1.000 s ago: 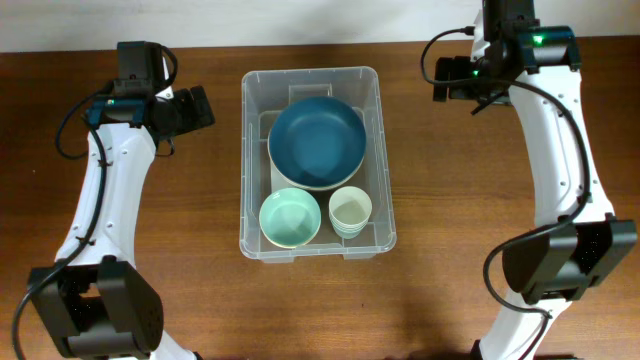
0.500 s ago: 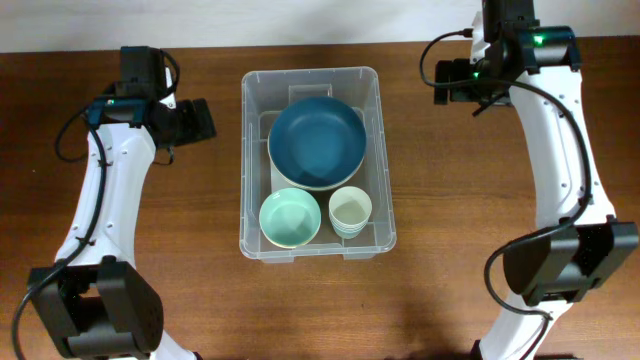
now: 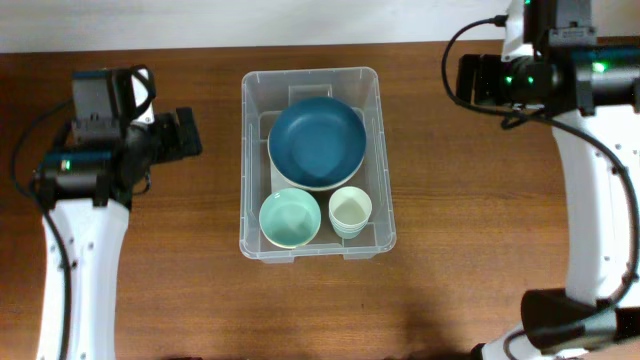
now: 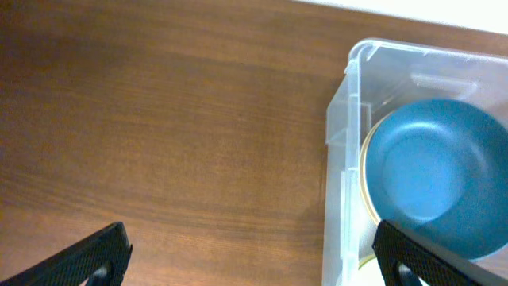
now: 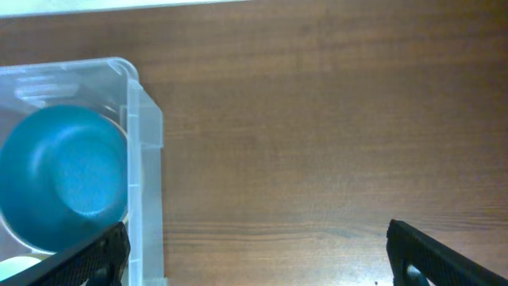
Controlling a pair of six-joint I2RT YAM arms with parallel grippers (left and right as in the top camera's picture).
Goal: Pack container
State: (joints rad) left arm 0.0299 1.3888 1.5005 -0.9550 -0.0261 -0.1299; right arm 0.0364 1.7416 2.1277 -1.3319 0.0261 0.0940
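Note:
The clear plastic container point(image 3: 250, 160) stands mid-table. It holds a large blue bowl point(image 3: 316, 142) on a cream one, a mint green bowl point(image 3: 290, 218) and a stack of pale cups point(image 3: 350, 210). My left gripper point(image 3: 188, 135) is open and empty, left of the container over bare wood. My right gripper point(image 3: 468, 80) is open and empty, right of the container's far corner. The left wrist view shows the left gripper point(image 4: 250, 266), the container's corner point(image 4: 349, 103) and the blue bowl point(image 4: 432, 171). The right wrist view shows the right gripper point(image 5: 262, 262), the container's wall point(image 5: 147, 143) and the blue bowl point(image 5: 63, 175).
The brown wooden table point(image 3: 150, 250) lies on both sides of the container. A white wall edge point(image 3: 300, 20) runs along the far side. Nothing else lies on the wood in view.
Both arms have drawn back from the container: the left one moved left, the right one moved right, and both look closer to the overhead camera. The container's contents have not moved.

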